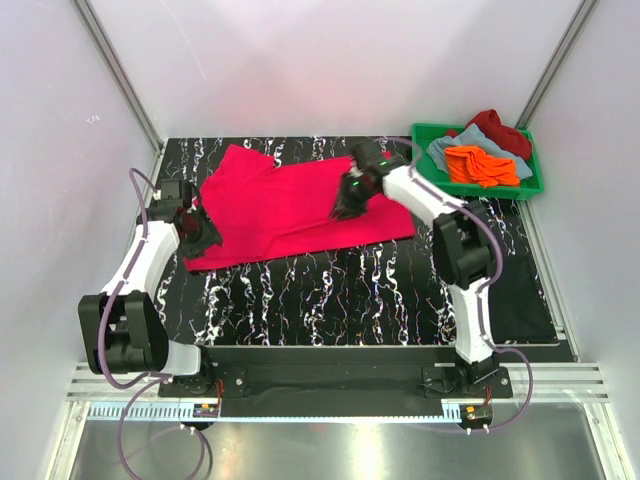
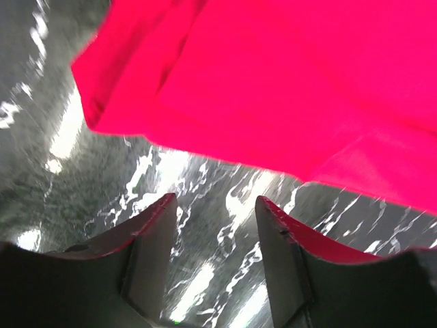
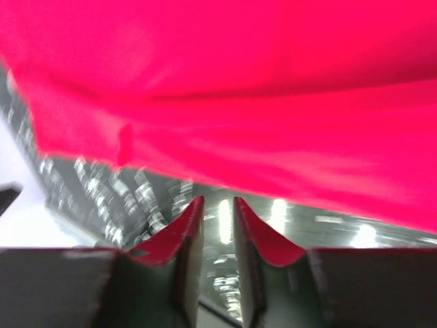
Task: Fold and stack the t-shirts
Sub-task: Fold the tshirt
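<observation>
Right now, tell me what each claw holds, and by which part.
Nothing. The left claw and right claw are both open and empty; the pinkish-red t-shirt lies free.

arms (image 1: 140, 262): white links, black joints | cables (image 1: 136, 180): purple | fingers (image 2: 147, 246): dark grey

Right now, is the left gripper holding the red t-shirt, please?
No, the left gripper stands open over the table, with the red t-shirt lying beyond it.
</observation>
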